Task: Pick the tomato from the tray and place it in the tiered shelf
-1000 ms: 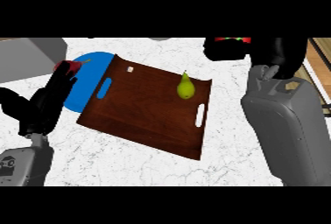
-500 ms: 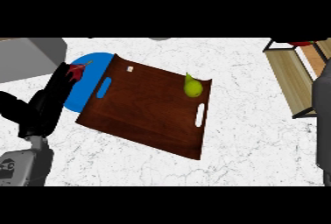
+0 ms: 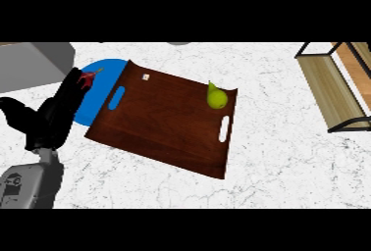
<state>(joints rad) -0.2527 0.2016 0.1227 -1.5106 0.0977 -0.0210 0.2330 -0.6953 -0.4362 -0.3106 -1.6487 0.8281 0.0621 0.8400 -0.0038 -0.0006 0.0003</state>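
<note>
Right arm gone from view — tiered shelf (image 3: 334,86) exposed, left hand (image 3: 51,117) unmoved

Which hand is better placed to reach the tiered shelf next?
Probably the right: the shelf sits far right, while the left hand is across the tray. The right hand is out of view.

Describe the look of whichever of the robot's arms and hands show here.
Only the left arm shows, at the view's left. Its forearm is a boxy grey shell with a small dark marking near the lower edge, narrowing to a slim grey wrist. The left hand is matt black all over. No cables show.
</note>
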